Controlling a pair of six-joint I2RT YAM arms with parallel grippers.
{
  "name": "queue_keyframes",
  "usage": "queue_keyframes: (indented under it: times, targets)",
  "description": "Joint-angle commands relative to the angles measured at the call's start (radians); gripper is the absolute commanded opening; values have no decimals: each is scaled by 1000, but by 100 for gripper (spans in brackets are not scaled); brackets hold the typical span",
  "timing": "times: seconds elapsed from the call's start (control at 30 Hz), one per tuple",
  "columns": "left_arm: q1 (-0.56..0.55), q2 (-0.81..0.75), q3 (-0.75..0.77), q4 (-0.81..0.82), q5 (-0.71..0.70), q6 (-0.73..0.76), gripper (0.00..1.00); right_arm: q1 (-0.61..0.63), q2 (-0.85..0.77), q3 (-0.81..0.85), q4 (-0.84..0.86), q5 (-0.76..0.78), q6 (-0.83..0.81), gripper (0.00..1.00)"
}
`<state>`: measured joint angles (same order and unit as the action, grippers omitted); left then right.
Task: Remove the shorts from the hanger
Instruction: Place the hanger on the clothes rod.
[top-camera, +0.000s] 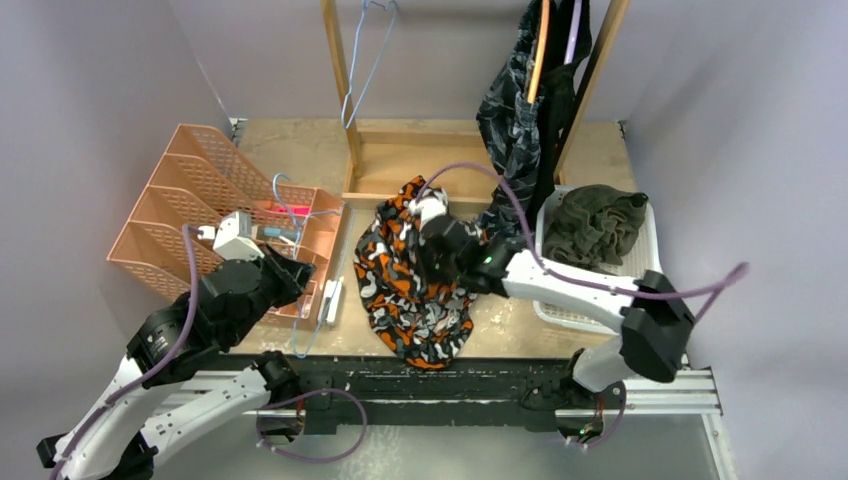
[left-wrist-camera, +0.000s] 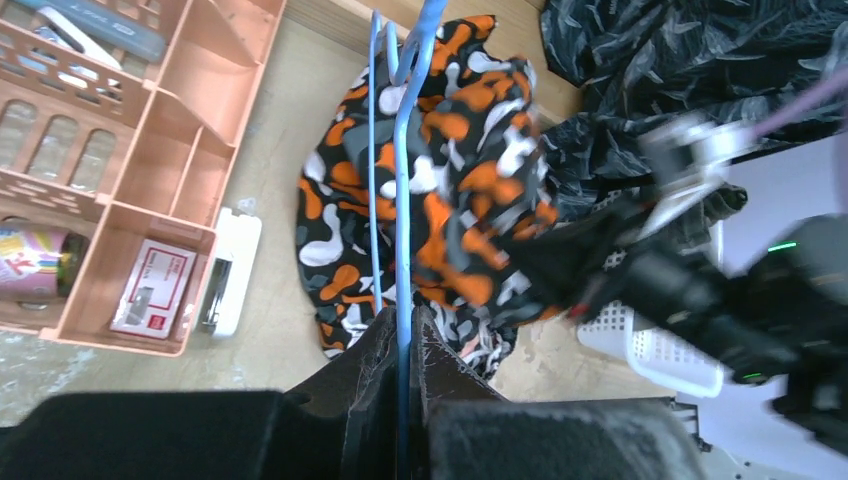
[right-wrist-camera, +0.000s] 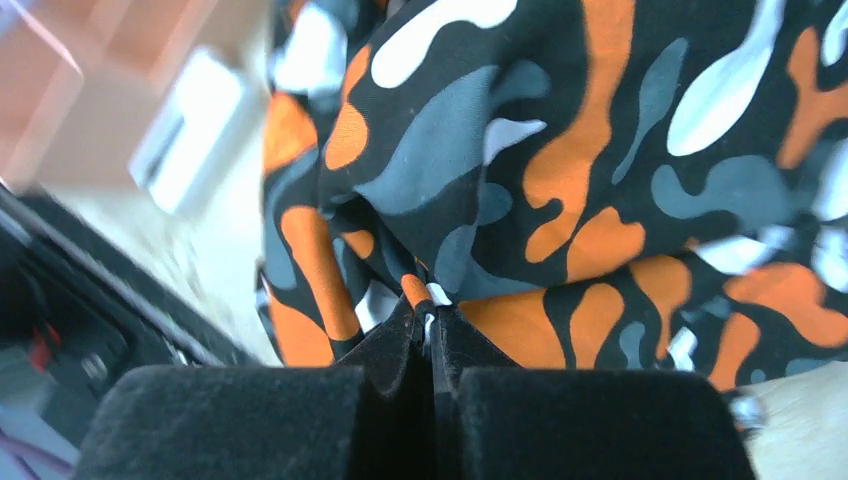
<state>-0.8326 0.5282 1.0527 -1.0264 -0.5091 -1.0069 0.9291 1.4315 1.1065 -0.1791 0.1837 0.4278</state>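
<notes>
Camo shorts (right-wrist-camera: 600, 180) pinched by right tool (right-wrist-camera: 430, 325); left tool (left-wrist-camera: 405, 330) clamps blue hanger (left-wrist-camera: 403, 170).

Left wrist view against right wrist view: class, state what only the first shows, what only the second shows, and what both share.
Only the left wrist view shows the blue hanger pinched in the left tool, the orange organiser, the dark camouflage shorts and the white basket. Only the right wrist view shows the right tool shut on a fold of fabric, close up. Both show the orange camouflage shorts and the small white object lying on the table.
</notes>
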Motion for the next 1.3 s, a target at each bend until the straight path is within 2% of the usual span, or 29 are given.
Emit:
queue_keyframes:
  times: [0.0,0.07,0.1,0.17,0.2,0.27,0.43,0.6,0.7,0.77,0.83,0.93,1.07,1.27]
  targets:
    - [1,27,2,110,55,26,0,85,47,-63,-20,-53,83,0]
    - [1,35,0,124,74,27,0,86,55,-67,-48,-29,100,3]
    - [2,37,-2,131,84,27,0,85,50,-57,-69,-9,109,10]
    - [0,41,-7,148,113,30,0,85,13,-35,-95,27,114,41]
    - [1,42,-10,159,130,32,0,85,-14,-26,-103,45,124,50]
    - [1,44,-18,181,167,44,0,85,-67,-12,-107,60,140,58]
    - [2,55,-17,202,241,67,0,85,-212,-6,-98,62,206,64]
    - [1,93,-20,273,421,131,0,85,-359,-32,-48,21,308,64]
    - [1,134,-21,283,473,154,0,85,-420,-60,79,22,344,62]
    - [1,165,-19,289,497,165,0,86,-443,-80,175,-42,331,62]
    - [0,177,-26,313,519,171,0,86,-449,-94,255,-97,306,61]
    - [0,184,-39,364,569,177,0,86,-428,-80,287,-114,265,60]
    - [0,208,-39,379,602,180,0,85,-358,-3,238,-123,117,60]
    - [0,217,-45,425,635,169,0,85,-263,97,190,-75,15,57]
